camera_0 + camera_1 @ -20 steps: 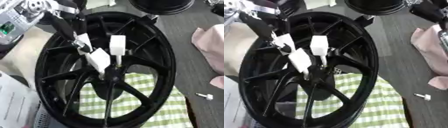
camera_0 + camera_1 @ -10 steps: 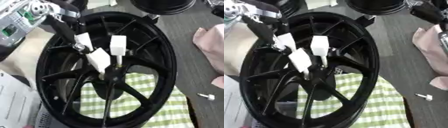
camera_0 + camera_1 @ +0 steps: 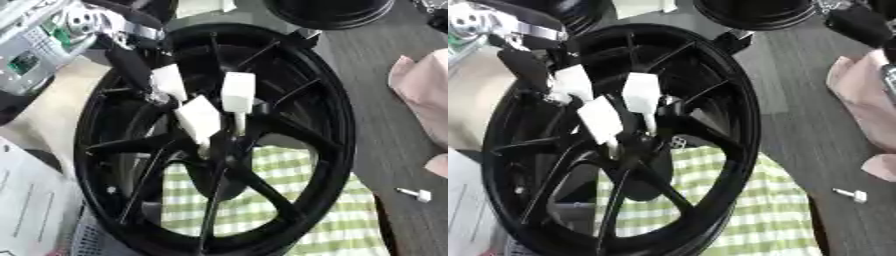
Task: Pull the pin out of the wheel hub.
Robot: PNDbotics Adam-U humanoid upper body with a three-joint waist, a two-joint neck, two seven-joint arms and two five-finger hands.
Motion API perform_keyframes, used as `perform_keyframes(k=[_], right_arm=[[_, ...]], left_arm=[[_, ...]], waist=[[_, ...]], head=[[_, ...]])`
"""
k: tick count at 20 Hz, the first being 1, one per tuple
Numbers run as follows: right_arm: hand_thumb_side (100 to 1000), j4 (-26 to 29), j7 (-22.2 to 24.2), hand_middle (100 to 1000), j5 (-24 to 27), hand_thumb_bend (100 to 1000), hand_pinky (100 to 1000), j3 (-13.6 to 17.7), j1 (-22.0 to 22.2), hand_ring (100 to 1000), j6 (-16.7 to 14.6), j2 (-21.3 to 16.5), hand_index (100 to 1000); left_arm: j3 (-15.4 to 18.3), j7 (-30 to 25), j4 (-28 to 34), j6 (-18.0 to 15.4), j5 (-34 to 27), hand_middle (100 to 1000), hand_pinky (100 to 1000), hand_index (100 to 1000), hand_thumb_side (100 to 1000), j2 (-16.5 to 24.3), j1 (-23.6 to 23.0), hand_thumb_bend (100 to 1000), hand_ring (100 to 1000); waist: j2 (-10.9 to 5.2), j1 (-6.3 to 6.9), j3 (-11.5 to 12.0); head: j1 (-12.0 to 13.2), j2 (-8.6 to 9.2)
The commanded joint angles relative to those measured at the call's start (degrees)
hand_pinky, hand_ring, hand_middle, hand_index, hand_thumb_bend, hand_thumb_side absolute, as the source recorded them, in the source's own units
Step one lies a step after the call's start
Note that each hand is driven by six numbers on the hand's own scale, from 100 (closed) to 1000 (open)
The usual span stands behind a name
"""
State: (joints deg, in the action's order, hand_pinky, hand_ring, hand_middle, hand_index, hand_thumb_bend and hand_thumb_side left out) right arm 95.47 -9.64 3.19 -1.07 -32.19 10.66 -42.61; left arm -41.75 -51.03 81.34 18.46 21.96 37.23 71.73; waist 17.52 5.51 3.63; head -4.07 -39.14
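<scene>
The wheel point(image 3: 297, 130) stands tilted over a green checked cloth point(image 3: 289, 220), its open face turned toward the camera so the hub point(image 3: 219, 150) at the centre can be reached from above; the cloth likely keeps the rim from scraping the table. The left hand point(image 3: 197, 107) comes in from the upper left of the wheel and reaches over the rim to the hub. Two white-capped pins stand in the hub, and the hand's dark fingers are at a third, on the hub's upper left. I cannot tell whether the tips actually pinch it. The slanted, downward pose suits a straight pull along the hub's axis, and the hand approaches over the rim from the upper left side.

A small white pin point(image 3: 850, 194) already lies on the dark table, well to the right of the wheel, apart from everything else.

A dark shape at the upper right of the wheel, seen in the right eye view, may be the right hand point(image 3: 857, 24); its fingers cannot be made out. A pink cloth point(image 3: 424, 95) lies to the right of the wheel, and a second black wheel point(image 3: 332, 12) sits just beyond the first wheel's top edge.
</scene>
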Motion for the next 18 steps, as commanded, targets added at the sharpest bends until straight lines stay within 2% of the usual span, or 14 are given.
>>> perform_keyframes(k=[1,8,11,15,16,17,18], right_arm=[[401,0.36,-0.48,650,0.32,314,846,0.69,-0.88,709,0.01,-1.32,753],[400,0.4,-0.63,650,0.63,311,847,0.66,-1.2,709,0.07,-1.24,753],[400,0.37,-0.65,650,0.69,310,847,0.69,-1.19,709,0.06,-1.22,753],[399,0.47,-0.68,649,0.83,310,846,0.75,-1.31,709,-0.03,-1.2,752],[404,0.5,-0.69,649,0.89,308,847,0.77,-1.33,709,-0.05,-1.21,752],[397,0.55,-0.74,649,0.94,310,847,0.85,-1.33,709,-0.07,-1.25,752],[397,0.6,-0.79,649,0.99,309,847,0.92,-1.33,709,-0.09,-1.31,752]], left_arm=[[1.43,-0.94,1.51,1.01,-1.49,545,798,447,351,2.32,0.72,393,700],[3.48,-0.94,4.15,1.83,-3.45,527,794,416,317,4.03,0.55,404,686],[5.56,-0.94,5.14,2.48,-3.88,523,791,412,313,5.06,0.54,422,682],[11.23,-0.94,6.6,3.36,-4.07,520,784,411,327,7.34,0.26,457,680],[12.89,-0.93,6.86,3.67,-4.43,519,780,410,368,7.98,0.03,386,676],[15.07,-0.75,7.15,4.08,-4.79,516,777,409,333,8.83,-0.27,484,673],[17.18,-0.36,7.54,4.4,-5.26,513,774,408,334,9.77,-0.75,497,668]], waist=[[-1.55,-0.48,0.15],[-2.02,-0.71,0.1],[-2.19,-0.8,0.11],[-2.38,-0.95,0.07],[-2.4,-1.0,0.07],[-2.42,-1.08,0.06],[-2.43,-1.17,0.05]], head=[[0.16,0.14],[0.13,0.41],[0.4,0.82],[0.29,0.7],[0.23,0.64],[0.24,0.31],[0.32,-0.16]])
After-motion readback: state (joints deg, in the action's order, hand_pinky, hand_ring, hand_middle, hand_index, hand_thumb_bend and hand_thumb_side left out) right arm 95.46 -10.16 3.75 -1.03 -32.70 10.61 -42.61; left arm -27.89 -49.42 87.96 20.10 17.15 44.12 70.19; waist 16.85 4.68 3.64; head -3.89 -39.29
